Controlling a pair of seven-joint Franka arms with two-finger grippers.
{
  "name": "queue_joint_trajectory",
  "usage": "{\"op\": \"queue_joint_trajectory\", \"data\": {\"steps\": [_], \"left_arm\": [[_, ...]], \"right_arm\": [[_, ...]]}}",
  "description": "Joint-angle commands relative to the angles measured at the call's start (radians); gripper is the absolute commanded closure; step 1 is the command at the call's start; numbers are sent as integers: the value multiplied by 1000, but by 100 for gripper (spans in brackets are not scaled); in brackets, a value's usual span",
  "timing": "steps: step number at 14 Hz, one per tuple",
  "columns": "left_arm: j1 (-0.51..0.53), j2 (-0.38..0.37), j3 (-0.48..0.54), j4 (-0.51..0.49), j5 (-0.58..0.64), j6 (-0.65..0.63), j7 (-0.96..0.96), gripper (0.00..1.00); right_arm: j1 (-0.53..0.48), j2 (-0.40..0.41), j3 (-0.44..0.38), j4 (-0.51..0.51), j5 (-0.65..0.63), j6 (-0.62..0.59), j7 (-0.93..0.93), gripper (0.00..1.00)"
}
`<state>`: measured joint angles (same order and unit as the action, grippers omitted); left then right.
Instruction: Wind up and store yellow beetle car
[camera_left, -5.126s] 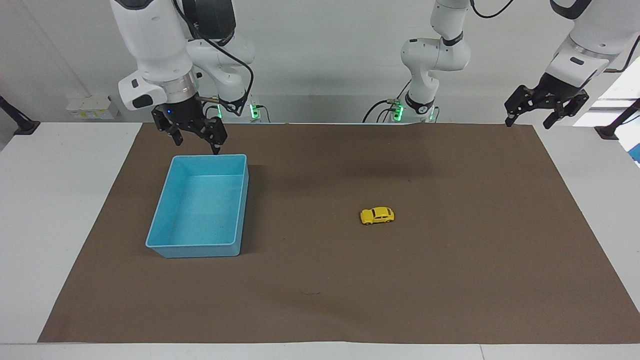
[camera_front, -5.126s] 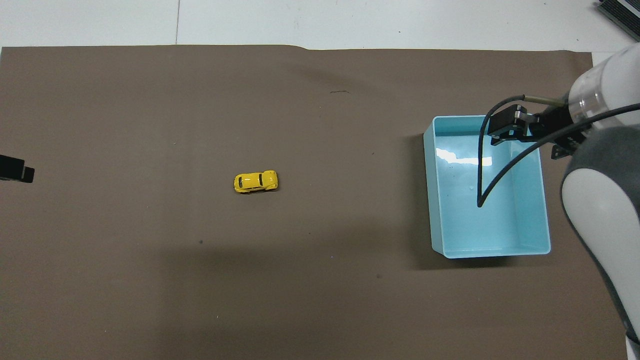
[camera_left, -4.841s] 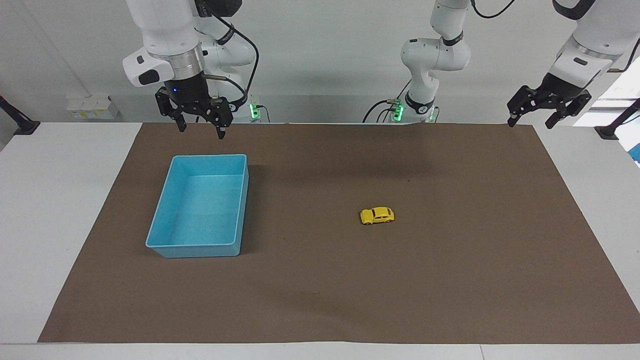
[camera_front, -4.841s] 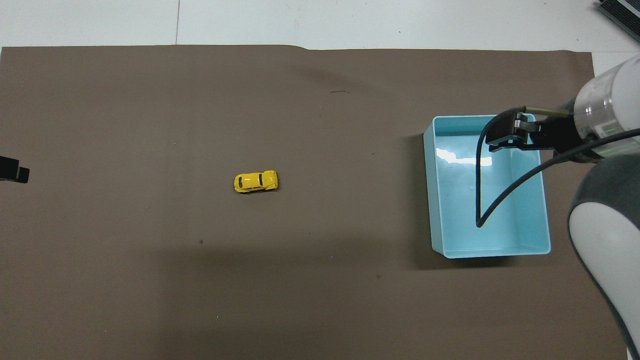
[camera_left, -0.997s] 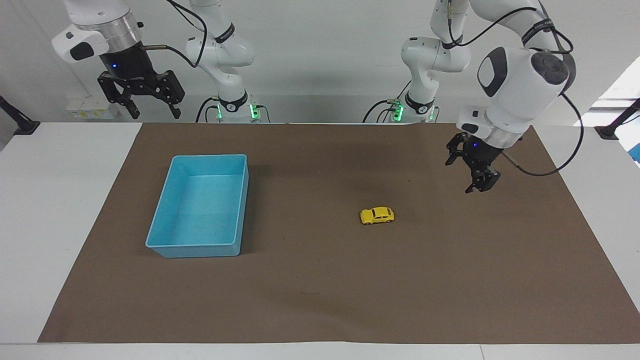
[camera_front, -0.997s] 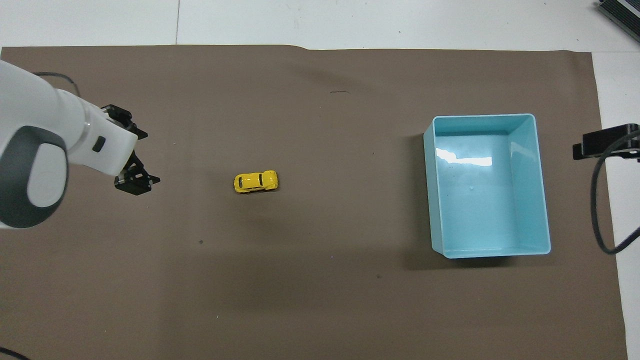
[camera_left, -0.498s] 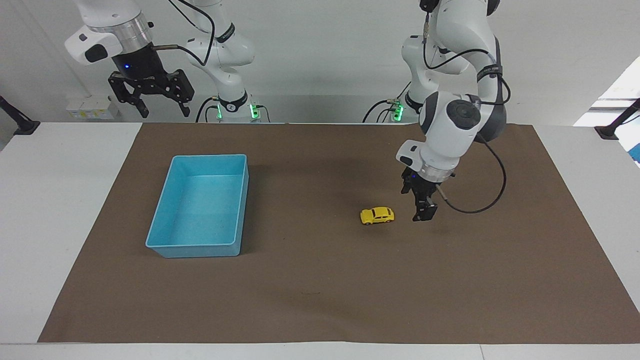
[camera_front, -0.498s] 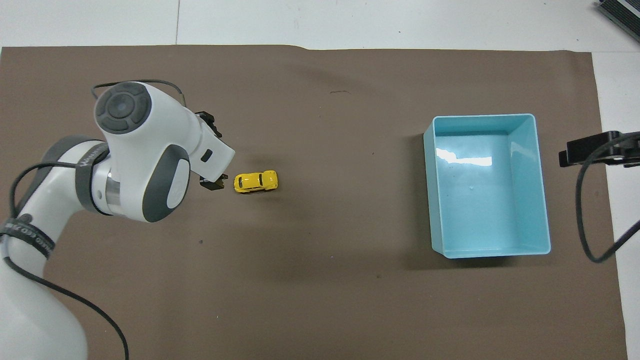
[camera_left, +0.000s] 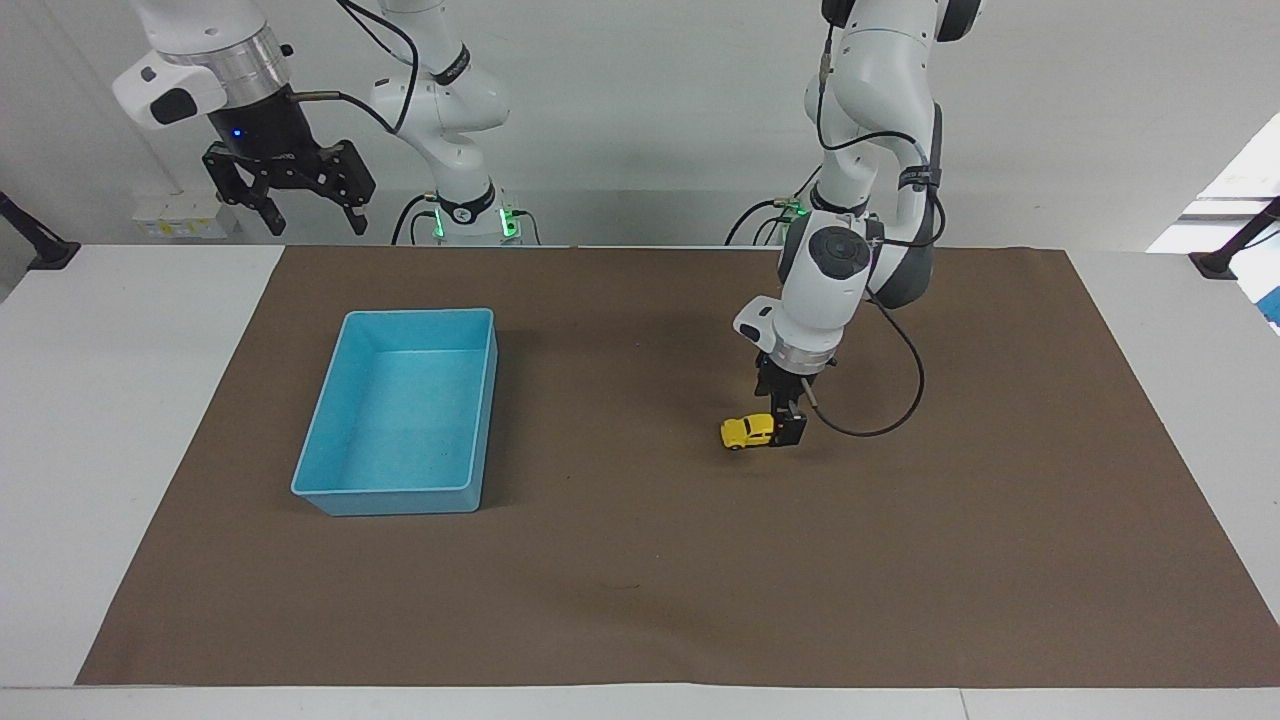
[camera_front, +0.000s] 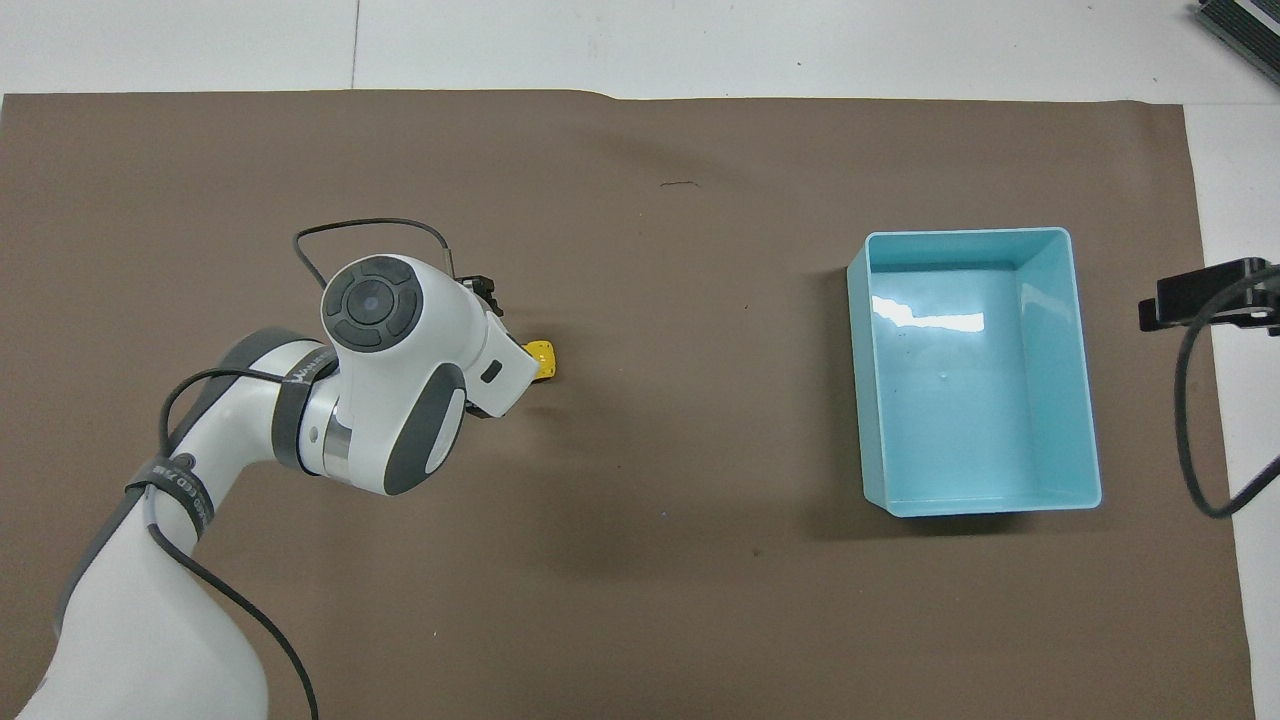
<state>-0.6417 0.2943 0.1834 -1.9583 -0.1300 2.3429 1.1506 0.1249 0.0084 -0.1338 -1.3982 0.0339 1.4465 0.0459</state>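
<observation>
On mat: yellow beetle car | long axis along table length

You have the yellow beetle car standing on its wheels on the brown mat, lying crosswise to the robots, roughly mid-desk and somewhat toward the left arm's end. It is a tiny bright-yellow toy with a rounded body and dark windows. It sits well apart from the light-blue bin, which lies toward the right arm's end. In the overhead view only one end of the car shows; the rest is covered. Whether anything touches the car cannot be told.
</observation>
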Motion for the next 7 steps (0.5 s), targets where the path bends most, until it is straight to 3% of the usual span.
{"op": "queue_joint_trajectory", "data": {"steps": [1,3,4,5,6,7], "left_arm": [[-35,20,22,-36,-8,84,-41,0],[-36,22,22,-36,-8,82,-67,0],[-50,22,25,-37,-7,75,-115,10],[-67,20,27,-45,1,72,-170,42],[-68,19,27,-47,9,70,-183,82],[-68,19,27,-48,22,69,-181,98]], "right_arm": [[-2,-19,-3,-21,11,0,11,0],[-2,-19,-3,-21,12,-1,11,0],[-2,-19,-3,-21,12,-1,11,0],[-2,-19,-3,-21,12,-1,11,0],[-2,-19,-3,-21,12,-1,11,0],[-2,-19,-3,-21,12,-1,11,0]]}}
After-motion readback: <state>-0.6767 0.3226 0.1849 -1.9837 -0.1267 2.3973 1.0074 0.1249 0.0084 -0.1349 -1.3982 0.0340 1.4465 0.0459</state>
